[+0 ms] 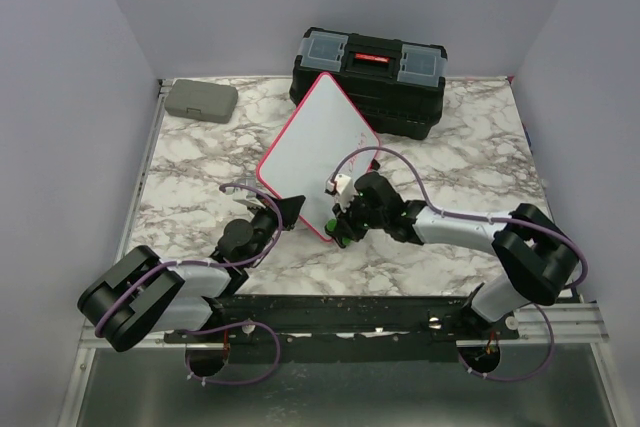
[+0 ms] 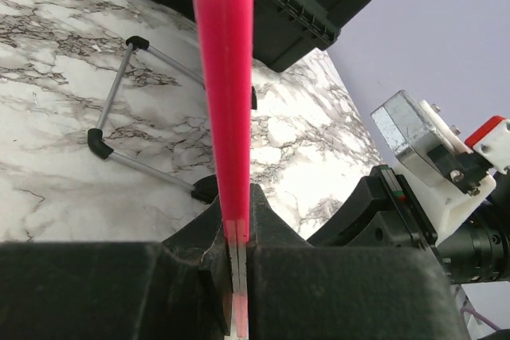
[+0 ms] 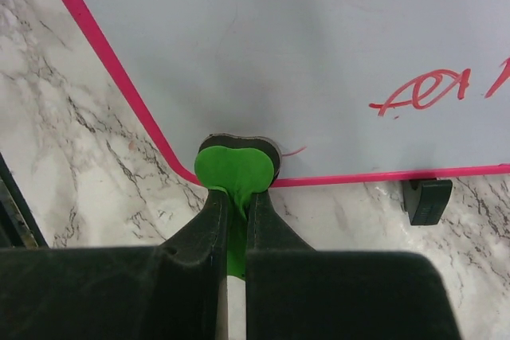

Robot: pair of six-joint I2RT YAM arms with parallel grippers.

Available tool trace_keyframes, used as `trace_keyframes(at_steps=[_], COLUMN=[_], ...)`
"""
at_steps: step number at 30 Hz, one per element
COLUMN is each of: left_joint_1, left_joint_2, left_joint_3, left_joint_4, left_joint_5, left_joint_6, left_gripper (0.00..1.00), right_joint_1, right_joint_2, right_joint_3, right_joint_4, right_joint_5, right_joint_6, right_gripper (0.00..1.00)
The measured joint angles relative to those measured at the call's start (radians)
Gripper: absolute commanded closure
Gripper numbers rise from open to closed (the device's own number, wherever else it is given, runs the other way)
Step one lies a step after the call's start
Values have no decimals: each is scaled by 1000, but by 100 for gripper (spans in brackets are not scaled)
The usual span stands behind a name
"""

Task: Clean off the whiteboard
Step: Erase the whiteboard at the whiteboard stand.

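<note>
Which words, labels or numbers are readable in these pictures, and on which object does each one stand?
Whiteboard: red handwriting, a loose scrawl cut by the picture edge; not readable.
Toolbox: red strip on the lid, any print too small to read.
Grey case: no text visible.
Green eraser: no text visible.

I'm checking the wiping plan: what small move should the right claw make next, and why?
Probably slide the green eraser across the whiteboard onto the red writing. The right claw holds it at the board's corner, short of the marks, while the left claw clamps its edge.
</note>
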Motion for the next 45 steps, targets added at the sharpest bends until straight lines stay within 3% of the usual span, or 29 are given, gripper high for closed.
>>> trace_keyframes(at_steps=[11, 26, 35, 45], left_joint_1=[0, 1, 0, 0], left_joint_2=[-11, 10, 12, -8], left_joint_3=[2, 2, 6, 8], left_joint_4=[-8, 11, 11, -14], left_joint_5=[6, 6, 19, 21], left_joint_6=[-12, 0, -21, -21], left_gripper=[100, 100, 100, 100], right_joint_1=[-122, -13, -141, -95], right_joint_2=[-3, 2, -6, -40], right_joint_3=[-7, 3, -6, -101], right_joint_4=[-8, -27, 130, 235], right_joint_5=[29, -62, 5, -116], right_joint_6=[64, -26, -47, -125], right_gripper=[99, 99, 99, 99])
